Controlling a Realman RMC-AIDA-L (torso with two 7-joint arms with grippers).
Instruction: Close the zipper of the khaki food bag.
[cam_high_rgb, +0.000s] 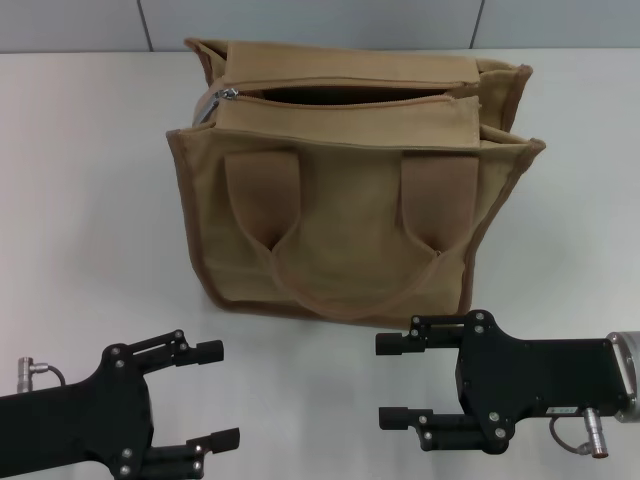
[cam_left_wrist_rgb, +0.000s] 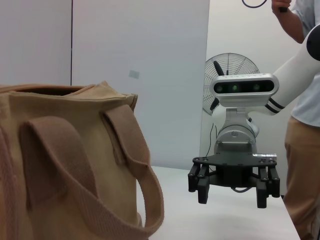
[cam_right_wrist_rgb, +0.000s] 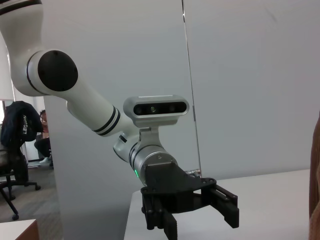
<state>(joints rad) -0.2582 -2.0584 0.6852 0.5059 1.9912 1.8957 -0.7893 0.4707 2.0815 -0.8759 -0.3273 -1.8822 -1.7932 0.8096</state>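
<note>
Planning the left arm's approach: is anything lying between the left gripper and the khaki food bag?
No. In the head view, only bare white table lies between the open left gripper and the khaki food bag.

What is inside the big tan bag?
The khaki food bag has its zipper open, with the silver pull at the robot's left end. Through the gap only darkness shows; whatever is inside is hidden by the canvas top. Both grippers, left and right, wait in front.

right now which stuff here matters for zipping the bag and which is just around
For the job:
khaki food bag
zipper, open, pull at the bag's left end
left hand, open
right hand, open

Just around:
table
fan
</note>
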